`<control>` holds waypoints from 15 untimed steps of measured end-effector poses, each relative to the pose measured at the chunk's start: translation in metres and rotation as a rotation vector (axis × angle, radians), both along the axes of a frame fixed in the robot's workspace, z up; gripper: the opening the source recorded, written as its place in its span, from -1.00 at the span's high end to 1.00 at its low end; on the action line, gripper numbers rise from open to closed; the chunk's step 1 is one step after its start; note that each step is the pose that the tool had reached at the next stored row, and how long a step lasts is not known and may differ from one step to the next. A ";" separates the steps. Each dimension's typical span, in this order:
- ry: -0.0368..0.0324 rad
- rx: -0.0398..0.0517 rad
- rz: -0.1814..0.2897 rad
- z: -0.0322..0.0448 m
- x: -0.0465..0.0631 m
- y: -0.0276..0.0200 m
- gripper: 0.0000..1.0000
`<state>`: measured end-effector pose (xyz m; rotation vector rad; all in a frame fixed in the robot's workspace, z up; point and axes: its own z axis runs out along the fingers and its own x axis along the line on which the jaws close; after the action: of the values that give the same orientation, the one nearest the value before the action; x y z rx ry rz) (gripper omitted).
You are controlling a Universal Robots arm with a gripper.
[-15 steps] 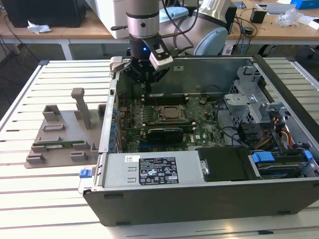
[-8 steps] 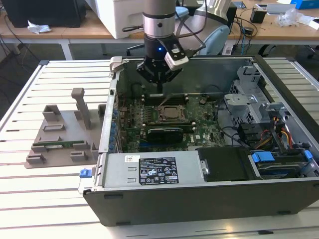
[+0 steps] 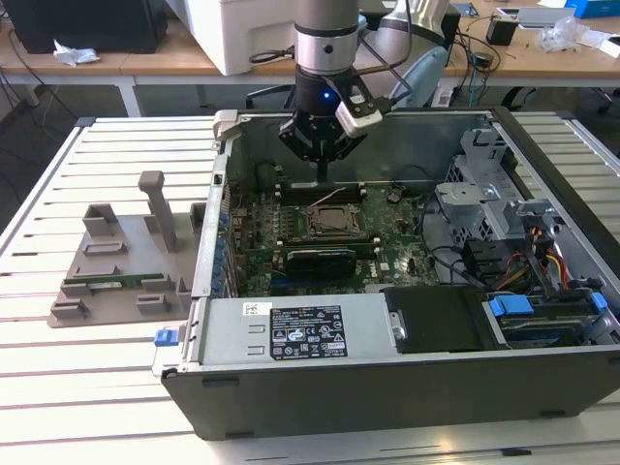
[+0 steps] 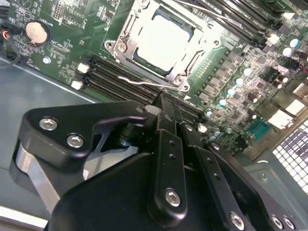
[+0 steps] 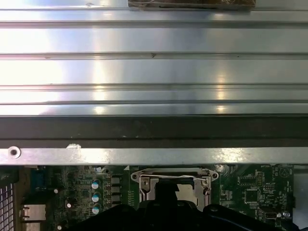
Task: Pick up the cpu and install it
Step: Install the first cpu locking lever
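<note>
Jaws (image 3: 321, 167) on your arm point straight down inside the open computer case (image 3: 387, 387), hanging just above the motherboard (image 3: 397, 254) near the case's back wall; in the exterior view the dark fingers taper together to one narrow tip, so you can read them as closed with nothing between them. Your wrist stands vertical over the case, cables looping off its side. In the second wrist view the black gripper body fills the near ground, and just past its fingertip (image 4: 166, 113) you see the row of memory slots (image 4: 120, 79). Beyond those lies the cpu (image 4: 162, 41), its pale square top seated flat inside the socket frame (image 4: 185, 79), whose metal bracket surrounds it. Farther off in the exterior view, a grey fixture (image 3: 116, 262) rests on the slatted tabletop (image 3: 58, 378) at the exterior view's left of the case.
</note>
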<state>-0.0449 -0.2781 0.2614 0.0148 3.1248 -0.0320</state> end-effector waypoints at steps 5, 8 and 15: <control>-0.0002 0.0014 0.081 -0.0006 0.000 -0.0014 0.79; -0.0025 0.0607 0.082 -0.0010 0.000 -0.0055 0.79; -0.0035 0.0853 0.082 -0.0016 0.000 -0.0092 0.79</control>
<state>-0.0453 -0.2873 0.2598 -0.1112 3.1175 0.1022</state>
